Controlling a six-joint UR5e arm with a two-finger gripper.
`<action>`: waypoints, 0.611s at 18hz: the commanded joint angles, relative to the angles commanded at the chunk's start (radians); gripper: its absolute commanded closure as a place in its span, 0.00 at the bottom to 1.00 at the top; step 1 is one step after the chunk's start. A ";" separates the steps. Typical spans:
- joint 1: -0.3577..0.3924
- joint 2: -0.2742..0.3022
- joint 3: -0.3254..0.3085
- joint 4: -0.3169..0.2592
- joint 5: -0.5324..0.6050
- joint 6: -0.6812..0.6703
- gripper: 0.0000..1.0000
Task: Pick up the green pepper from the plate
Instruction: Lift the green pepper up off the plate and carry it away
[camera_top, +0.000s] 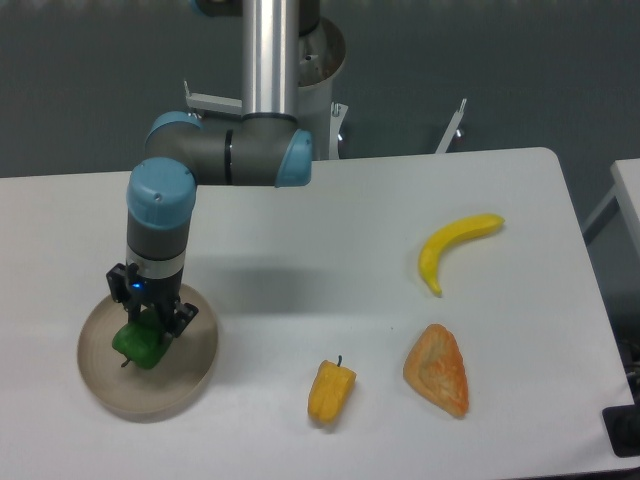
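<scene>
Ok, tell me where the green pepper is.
The green pepper sits on the plate at the table's front left, directly under the gripper.

Fingers (150, 322) clamped on green pepper (140, 344), over plate (190, 372), white table (350, 230)

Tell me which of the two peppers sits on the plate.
The green pepper, on the beige plate under the pincer. The yellow-orange pepper lies on the bare table.

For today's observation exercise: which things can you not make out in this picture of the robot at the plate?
- Hand fingertips: hidden against the green pepper, so grip contact is unclear.
- Plate floor beneath the pepper: covered by it.
- Arm's upper column: cut off by the top edge.
</scene>
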 joint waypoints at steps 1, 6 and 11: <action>0.023 0.008 0.005 -0.018 0.015 0.043 0.75; 0.196 0.054 0.017 -0.097 0.046 0.297 0.75; 0.339 0.071 0.051 -0.182 0.049 0.537 0.75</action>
